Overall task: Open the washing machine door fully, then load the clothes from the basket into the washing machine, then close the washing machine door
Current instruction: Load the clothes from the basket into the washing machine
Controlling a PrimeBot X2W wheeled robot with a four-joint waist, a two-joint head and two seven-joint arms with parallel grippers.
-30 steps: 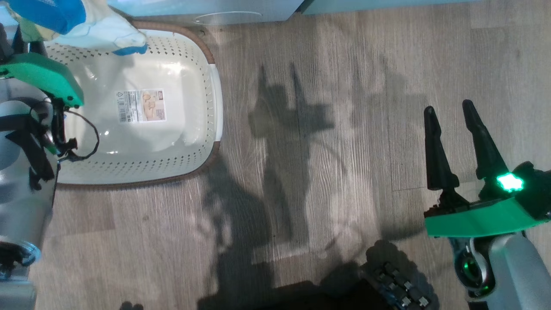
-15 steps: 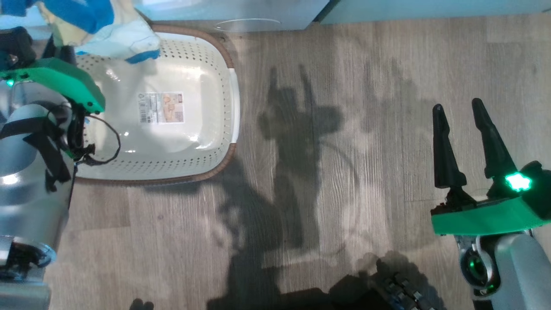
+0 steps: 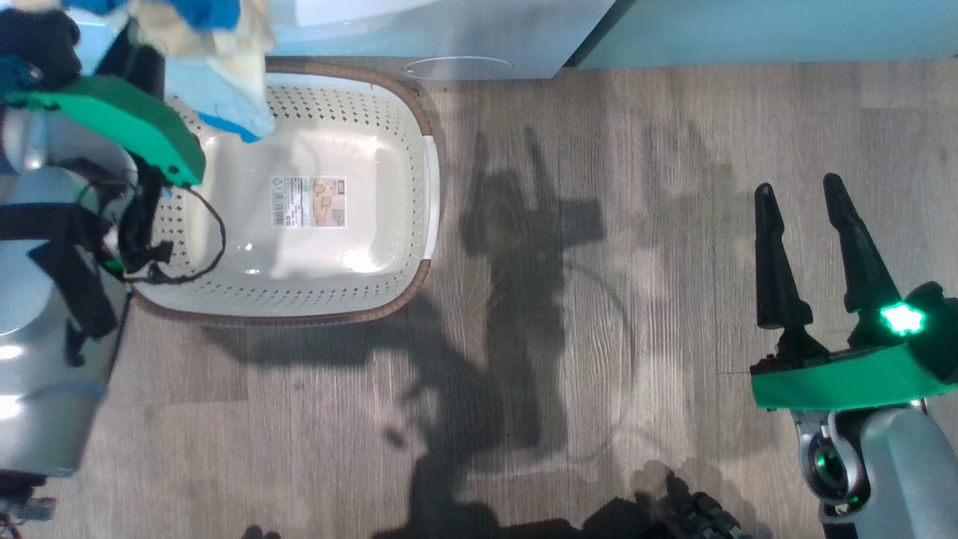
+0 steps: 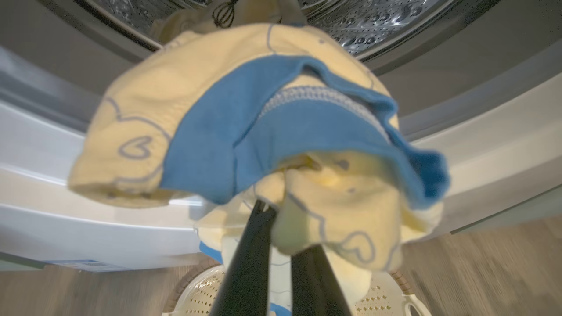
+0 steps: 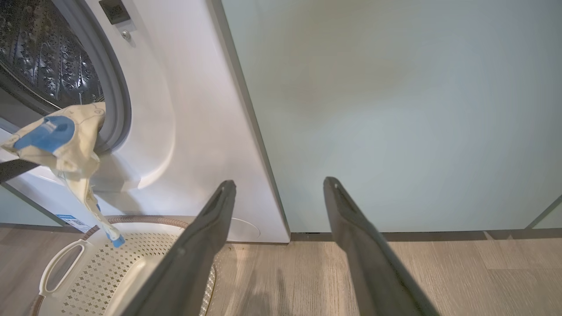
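Note:
My left gripper [image 4: 283, 232] is shut on the clothes [image 4: 263, 131], a pale-yellow bundle with a blue patch and heart outlines. The bundle hangs just before the washing machine [image 4: 88, 219], below its steel drum [image 4: 373, 22]. In the head view the clothes [image 3: 217, 90] dangle over the far left rim of the cream basket [image 3: 430, 172], whose bottom shows bare with a label. My right gripper [image 3: 804, 198] stands open over the floor at the right, nothing between its fingers. The right wrist view shows the clothes [image 5: 61, 140] at the grey-ringed opening. The washing machine door is out of view.
A pale-green cabinet front [image 5: 395, 109] stands right of the washing machine [image 5: 184, 109]. Wood floor [image 3: 599, 337] spreads between the basket and my right arm, crossed by my shadow. The basket [image 5: 109, 272] sits right against the machine's foot.
The head camera has shifted, so the basket and floor sit further right and lower in view. The left gripper still holds the clothes. The right gripper has stayed open.

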